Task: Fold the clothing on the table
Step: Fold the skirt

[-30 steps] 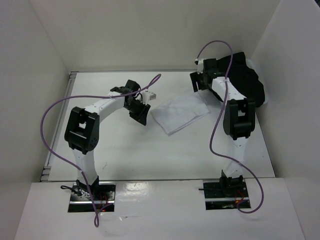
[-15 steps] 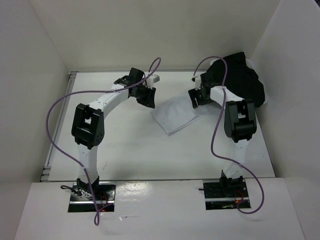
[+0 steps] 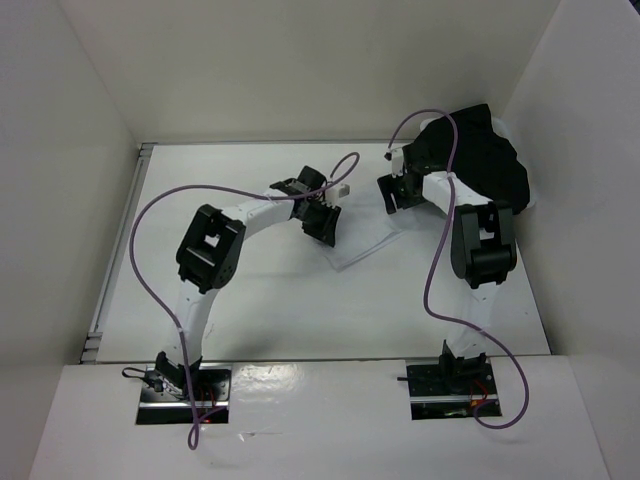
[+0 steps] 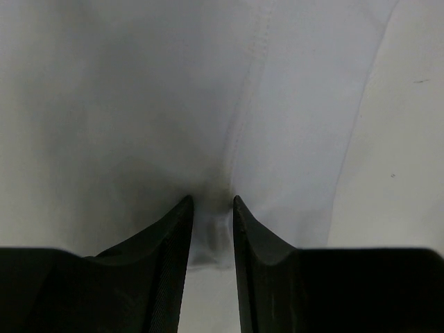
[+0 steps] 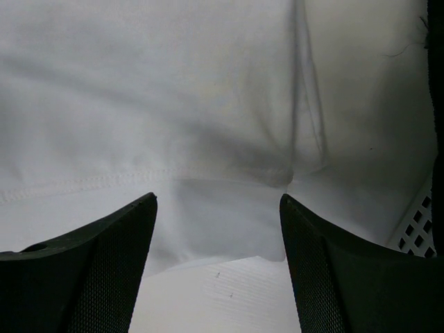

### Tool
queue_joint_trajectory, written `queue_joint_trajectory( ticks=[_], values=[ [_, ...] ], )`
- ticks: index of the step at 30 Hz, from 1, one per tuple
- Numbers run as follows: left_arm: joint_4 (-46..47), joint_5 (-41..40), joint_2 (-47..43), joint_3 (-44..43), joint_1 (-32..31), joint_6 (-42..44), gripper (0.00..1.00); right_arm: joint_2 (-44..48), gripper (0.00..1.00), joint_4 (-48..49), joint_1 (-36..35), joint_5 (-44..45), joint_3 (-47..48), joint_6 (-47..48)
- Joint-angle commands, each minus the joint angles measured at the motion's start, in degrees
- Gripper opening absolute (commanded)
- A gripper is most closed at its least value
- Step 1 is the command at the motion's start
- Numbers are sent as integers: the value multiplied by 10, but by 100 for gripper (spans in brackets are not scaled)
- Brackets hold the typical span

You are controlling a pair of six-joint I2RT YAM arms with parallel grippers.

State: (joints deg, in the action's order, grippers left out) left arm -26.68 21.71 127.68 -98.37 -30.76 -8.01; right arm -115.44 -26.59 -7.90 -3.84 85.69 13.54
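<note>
Across the desk [image 3: 260,300], the left arm [image 3: 250,212] has swung from the left side into the frame's centre. It has moved over one edge of the cloth [image 3: 365,240], with no fold underway yet. The cloth lies centre-right and shows less area than before. It is thin, white and lightly creased, with a stitched hem. The left hand [image 4: 211,208] is part open just above it. The right hand [image 5: 218,198] hovers spread above the hem, gripping nothing.
</note>
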Motion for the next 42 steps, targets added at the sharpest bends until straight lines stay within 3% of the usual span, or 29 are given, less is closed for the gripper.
queue_joint_trajectory(
  ticks=[1,10,22,27,30,37,42],
  values=[
    [6,-19,5,23,4,-15,37,14,76,11,-4,1,4,1],
    [-4,-52,-78,162,20,11,37,19,77,16,-4,1,-8,1],
    [-36,-69,-145,216,77,65,35,14,77,6,-4,-22,-3,1],
    [-55,-13,-226,196,105,84,52,14,77,-7,-4,-49,8,6],
    [-73,27,-246,182,139,89,58,14,77,-7,-4,-54,8,6],
    [-60,54,-236,182,189,108,60,14,77,-17,-4,-73,8,11],
    [-55,107,-161,182,218,120,49,14,77,-29,-4,-86,8,17]
  ],
)
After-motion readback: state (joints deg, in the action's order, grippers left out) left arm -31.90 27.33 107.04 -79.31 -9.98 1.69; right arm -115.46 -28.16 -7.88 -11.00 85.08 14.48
